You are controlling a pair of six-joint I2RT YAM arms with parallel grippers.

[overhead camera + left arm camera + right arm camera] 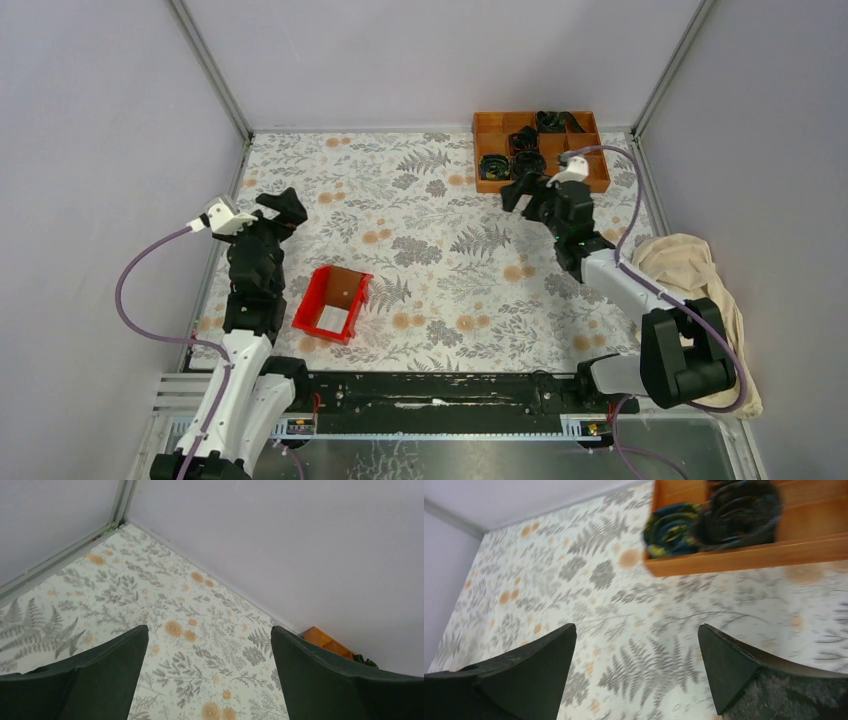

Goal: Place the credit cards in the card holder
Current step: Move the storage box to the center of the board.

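Both arms up over the flowered table (440, 300), claws spread, nothing held.

The left gripper (209, 630) hangs above the table's left side, jaws wide apart with only tabletop between them. The right gripper (637, 626) is just as wide and sits just in front of the orange tray (489, 124), whose compartments hold dark rolled items (739, 510). The red bin (310, 300) lies nearer the left arm, well apart from both grippers. Inside it is a brown piece, probably the card holder (345, 288), at the far end, and a white card (333, 319) at the near end; from this height I cannot tell whether they touch. A beige cloth (685, 265) lies beside the right arm.
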